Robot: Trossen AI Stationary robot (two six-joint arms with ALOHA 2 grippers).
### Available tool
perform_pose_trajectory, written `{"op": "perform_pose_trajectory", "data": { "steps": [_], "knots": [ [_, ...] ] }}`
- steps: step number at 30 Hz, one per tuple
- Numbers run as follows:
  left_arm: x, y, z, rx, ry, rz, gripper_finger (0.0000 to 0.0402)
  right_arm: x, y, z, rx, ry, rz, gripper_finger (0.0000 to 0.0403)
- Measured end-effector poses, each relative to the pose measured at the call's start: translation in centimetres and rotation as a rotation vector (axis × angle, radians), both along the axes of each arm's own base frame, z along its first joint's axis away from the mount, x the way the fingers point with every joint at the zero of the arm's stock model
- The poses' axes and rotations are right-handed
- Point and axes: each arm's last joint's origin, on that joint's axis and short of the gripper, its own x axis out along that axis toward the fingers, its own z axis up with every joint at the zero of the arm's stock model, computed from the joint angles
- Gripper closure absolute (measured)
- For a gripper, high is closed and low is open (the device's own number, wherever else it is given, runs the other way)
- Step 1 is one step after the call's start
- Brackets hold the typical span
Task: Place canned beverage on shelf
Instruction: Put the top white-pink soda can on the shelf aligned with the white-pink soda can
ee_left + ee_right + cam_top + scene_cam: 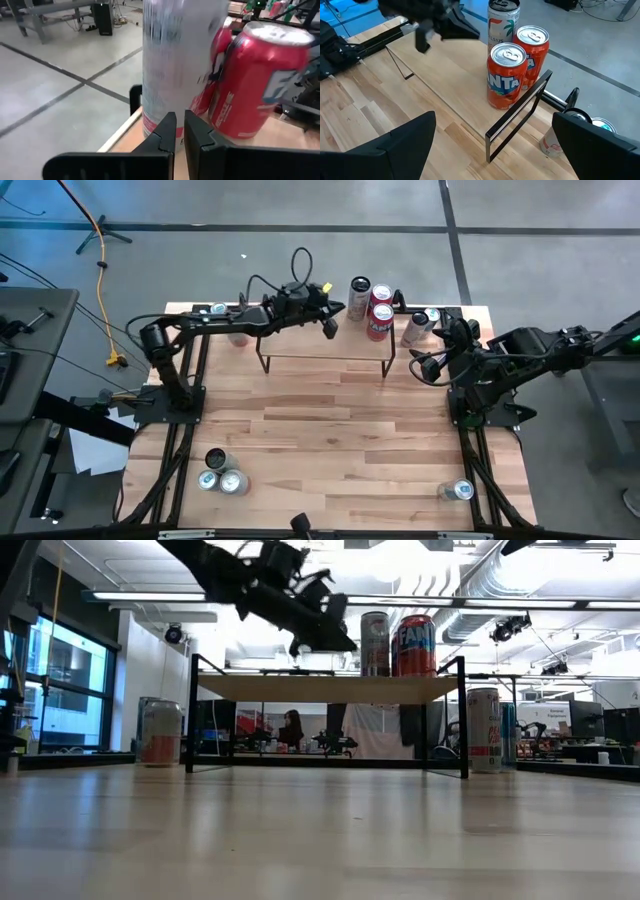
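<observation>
Cans are standing just ahead of the left tool (329, 326), whose fingers are nearly touching and holding nothing: a tall silver can (359, 287) and two red cans (379, 312) grouped at one end of the light wood shelf (300, 342), likely leaving space. Right tool (437, 363), spread wide and empty, is waiting beside that end.

The high view looks straight down on the whole worktop (330, 440) and both arms. The low view sits at worktop height and looks level across the wood into the room behind. The left wrist view is very near two cans on the shelf (280, 137) — they fill much of the picture. The right wrist view looks from farther off, down and across the same shelf (450, 95). All four views share the shelf and its cans.
</observation>
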Motion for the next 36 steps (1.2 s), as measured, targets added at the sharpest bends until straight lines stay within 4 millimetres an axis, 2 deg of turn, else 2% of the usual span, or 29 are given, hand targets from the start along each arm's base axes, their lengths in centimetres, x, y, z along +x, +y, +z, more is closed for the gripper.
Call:
{"op": "perform_pose_trajectory", "data": {
  "steps": [6, 10, 13, 18, 24, 27, 30, 36],
  "knots": [
    [-3.0, -1.7, 5.0, 0.023, -0.040, -0.104, 0.0401, 0.2, 0.0, 0.1, -0.017, -0.006, 0.006, 0.0018],
    [-5.8, -4.0, 8.8, 0.016, -0.122, -0.250, 0.0401, 0.6, 0.1, 0.3, -0.083, -0.001, 0.021, 0.0018],
    [-8.2, -6.1, 10.1, -0.008, -0.152, -0.388, 0.0401, 0.8, 0.0, 0.4, -0.116, 0.013, 0.036, 0.0018],
    [-12.4, -10.0, 9.4, -0.118, -0.191, -0.448, 0.0401, 0.9, -0.1, 0.4, -0.122, 0.049, 0.082, 0.0018],
    [-17.0, -14.0, 7.6, -0.184, -0.316, -0.293, 0.0401, 1.2, 0.0, 0.4, -0.107, 0.113, 0.222, 0.0018],
    [-18.6, -15.5, 7.1, -0.189, -0.360, -0.252, 0.0401, 1.4, 0.2, 0.4, -0.095, 0.090, 0.305, 0.0018],
    [-19.6, -16.4, 7.2, -0.161, -0.381, -0.243, 0.0402, 1.9, 0.6, -0.8, -0.050, -0.041, 0.408, 0.0018],
    [-20.3, -16.9, 7.6, -0.079, -0.385, -0.282, 0.0402, 4.0, 2.0, -5.1, 0.047, -0.530, 0.649, 0.0018]
  ]
}}
